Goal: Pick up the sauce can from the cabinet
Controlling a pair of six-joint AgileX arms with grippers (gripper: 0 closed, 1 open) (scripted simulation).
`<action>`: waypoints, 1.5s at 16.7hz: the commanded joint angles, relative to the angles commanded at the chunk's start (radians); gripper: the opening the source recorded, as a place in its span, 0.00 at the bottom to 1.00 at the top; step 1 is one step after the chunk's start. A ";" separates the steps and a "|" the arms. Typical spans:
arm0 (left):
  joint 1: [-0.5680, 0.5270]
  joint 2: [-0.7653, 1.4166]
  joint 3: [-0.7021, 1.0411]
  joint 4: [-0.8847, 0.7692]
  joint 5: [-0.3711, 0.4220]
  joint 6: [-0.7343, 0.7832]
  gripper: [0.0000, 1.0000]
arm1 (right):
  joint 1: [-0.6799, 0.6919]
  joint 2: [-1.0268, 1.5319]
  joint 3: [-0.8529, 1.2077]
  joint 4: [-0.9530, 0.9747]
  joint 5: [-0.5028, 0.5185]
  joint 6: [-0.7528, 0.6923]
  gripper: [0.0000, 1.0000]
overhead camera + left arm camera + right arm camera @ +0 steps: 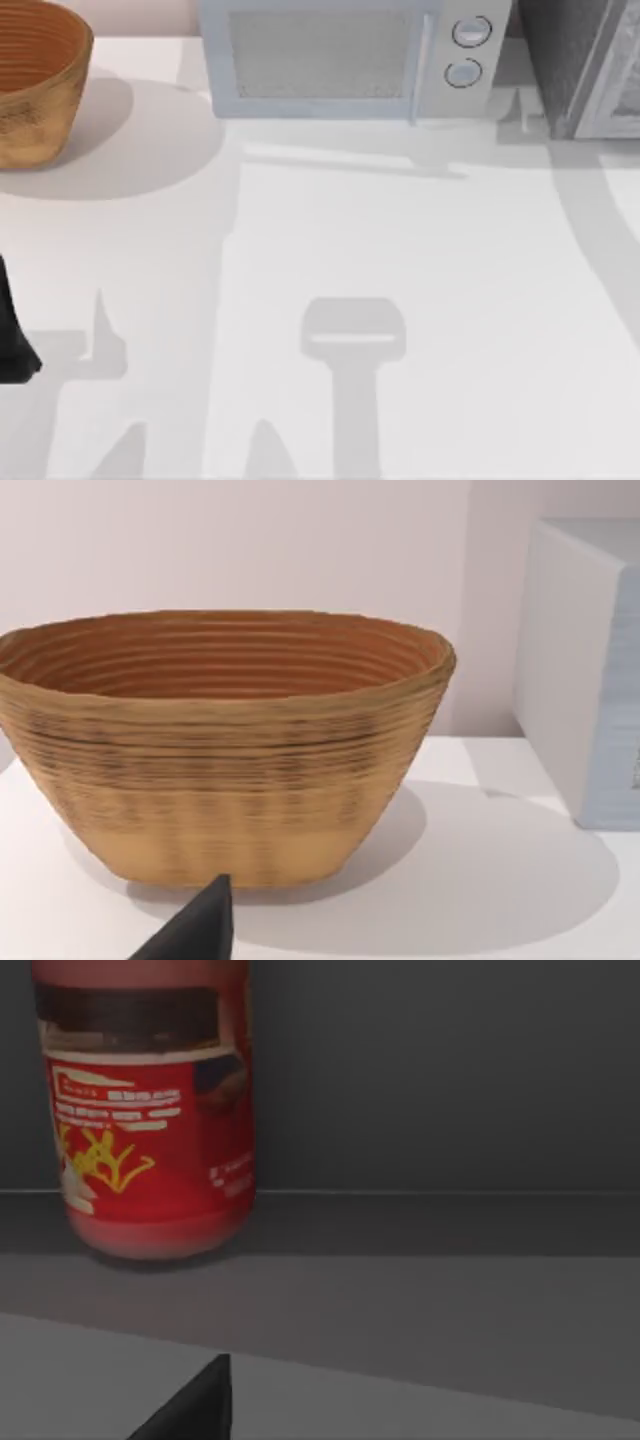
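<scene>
Of the right pincer (pixel 205 1400) a single dark fingertip shows in the right wrist view, so I cannot tell whether it is spread or pressed together; it holds nothing. It points into the dim inside of the cabinet (pixel 565 60), whose dark speckled body stands at the far right of the desk (pixel 400 300) in the top view. The sauce can (pixel 150 1120) stands upright on the cabinet's floor, off to one side of the fingertip and apart from it. The likely trouble is that offset: a straight push in could clip the can's side and tip it, or scrape the cabinet's edge. The left pincer (pixel 195 930) is parked near the desk's left edge, facing the woven basket (pixel 225 745), which looks empty; the microwave (pixel 340 55) stands shut between basket and cabinet.
</scene>
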 joint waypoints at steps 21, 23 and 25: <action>0.000 0.000 0.000 0.000 0.000 0.000 1.00 | 0.166 0.485 0.503 -0.017 0.183 0.008 1.00; 0.000 0.000 0.000 0.000 0.000 0.000 1.00 | 0.183 0.519 0.536 -0.016 0.199 0.008 1.00; 0.000 0.000 0.000 0.000 0.000 0.000 1.00 | 0.184 0.521 0.538 -0.016 0.200 0.008 1.00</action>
